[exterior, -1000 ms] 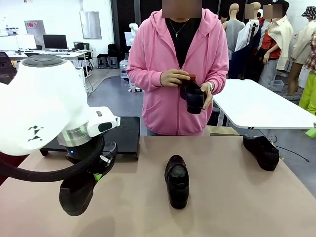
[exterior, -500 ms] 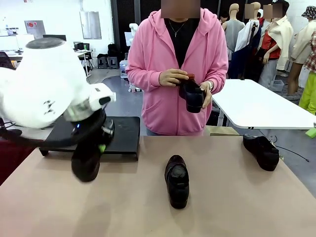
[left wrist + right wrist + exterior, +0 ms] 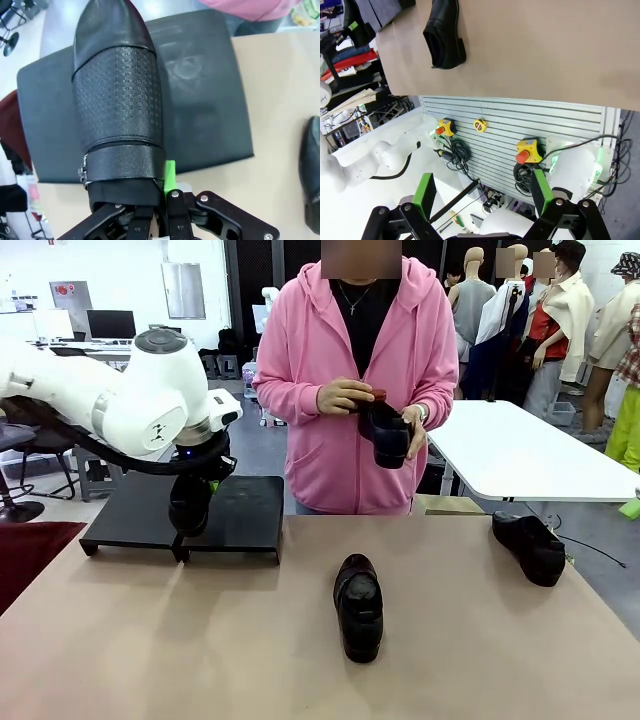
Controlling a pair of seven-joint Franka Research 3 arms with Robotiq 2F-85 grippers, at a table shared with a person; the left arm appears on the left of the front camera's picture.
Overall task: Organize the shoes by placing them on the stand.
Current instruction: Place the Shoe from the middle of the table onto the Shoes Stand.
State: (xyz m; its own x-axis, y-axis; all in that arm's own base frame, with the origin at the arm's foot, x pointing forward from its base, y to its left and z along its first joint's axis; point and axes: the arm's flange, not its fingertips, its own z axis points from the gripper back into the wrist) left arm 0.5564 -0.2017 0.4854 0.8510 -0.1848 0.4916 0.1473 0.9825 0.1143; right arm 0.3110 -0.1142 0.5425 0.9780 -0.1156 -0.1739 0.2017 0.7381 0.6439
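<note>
While the jaws of the left gripper (image 3: 159,189) are closed tight on the heel-end collar of one shoe (image 3: 117,85), that shoe hangs toe-down over the stand (image 3: 250,510). From the front it sits over the stand's middle. Whether the toe touches the black surface, I cannot tell.

Step in hand, as I judge it: set-down of the first shoe.
- Level the wrist so the sole, not the toe, meets the platform.
- Shift toward one end; three more shoes need room.
- Release only once the sole bears fully. The platform looks slightly sloped and the leather glossy, so sliding is possible.

Right gripper (image 3: 482,196): jaws wide apart, nothing between them, back off the table (image 3: 480,660).

Remaining shoes: second shoe (image 3: 359,605) mid-table, third shoe (image 3: 530,547) near the right edge, fourth shoe (image 3: 388,435) in the person's hands (image 3: 345,395) across the table.
</note>
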